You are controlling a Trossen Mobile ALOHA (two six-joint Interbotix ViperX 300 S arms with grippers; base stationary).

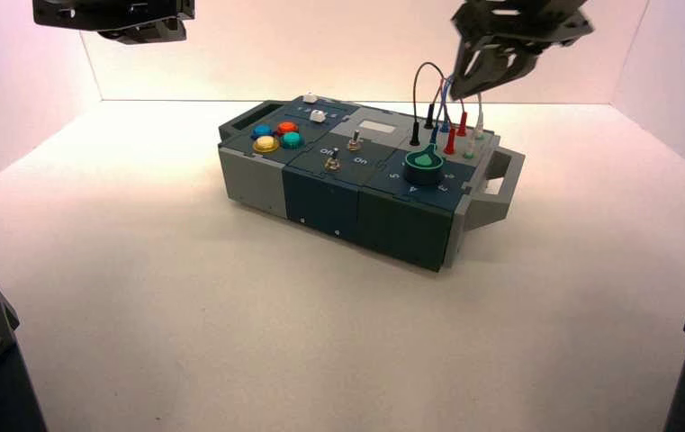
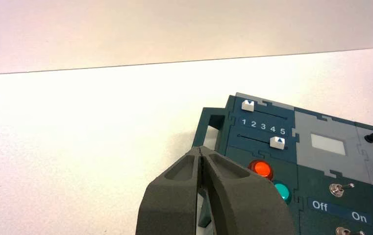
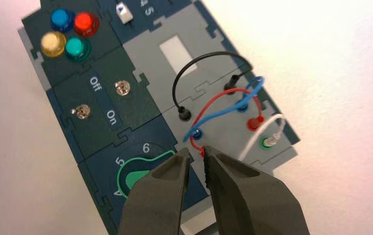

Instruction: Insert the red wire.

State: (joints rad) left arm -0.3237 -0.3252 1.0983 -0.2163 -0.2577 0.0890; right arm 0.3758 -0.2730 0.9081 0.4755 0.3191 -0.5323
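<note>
The red wire point(image 3: 217, 98) arches over the grey wire panel at the box's right end. One red plug point(image 3: 255, 122) stands in a socket. The other red plug point(image 3: 203, 151) shows just beyond my right fingertips, close to one finger's inner side. Both red plugs point(image 1: 449, 142) stand upright on the box point(image 1: 320, 202) in the high view. My right gripper point(image 3: 196, 153) hangs open above them point(image 1: 466, 85), with a gap between its fingers and nothing clamped. My left gripper point(image 2: 201, 149) is shut and empty, parked high at the back left point(image 1: 131, 22).
A black wire point(image 3: 209, 56), a blue wire point(image 3: 223, 111) and a white wire point(image 3: 272, 132) crowd the same panel. The green knob point(image 3: 137, 176) sits beside it, then two toggle switches point(image 3: 121, 87), coloured buttons point(image 3: 74, 22) and sliders point(image 2: 277, 142). A grey handle point(image 1: 500, 184) juts from the box's right end.
</note>
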